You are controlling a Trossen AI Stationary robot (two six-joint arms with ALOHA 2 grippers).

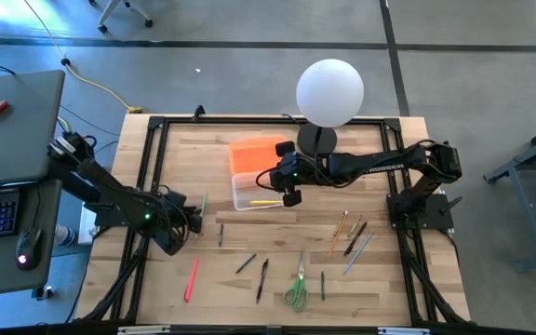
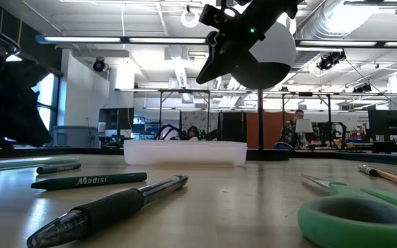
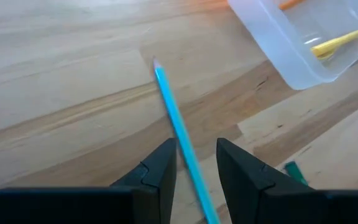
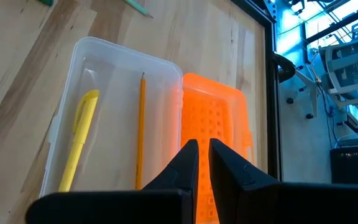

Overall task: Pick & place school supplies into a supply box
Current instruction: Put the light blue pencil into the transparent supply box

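The clear supply box [image 1: 254,193] sits open on the table, with its orange lid [image 1: 254,154] lying just behind it. A yellow marker [image 4: 79,140] and an orange pencil [image 4: 140,127] lie inside. My right gripper [image 4: 203,146] hovers above the box, shut and empty; the low view shows it [image 2: 211,69] well above the box [image 2: 185,152]. My left gripper [image 3: 196,152] is low at the table's left, open, with one finger on each side of a teal pencil [image 3: 176,121] that lies on the wood. Its tip points toward the back of the table.
Loose supplies are scattered over the near half of the table: a pink-red marker [image 1: 191,279], green scissors [image 1: 296,293], dark pens [image 1: 262,279] and a cluster of pencils [image 1: 352,237] at the right. A white globe lamp [image 1: 329,91] stands behind the box.
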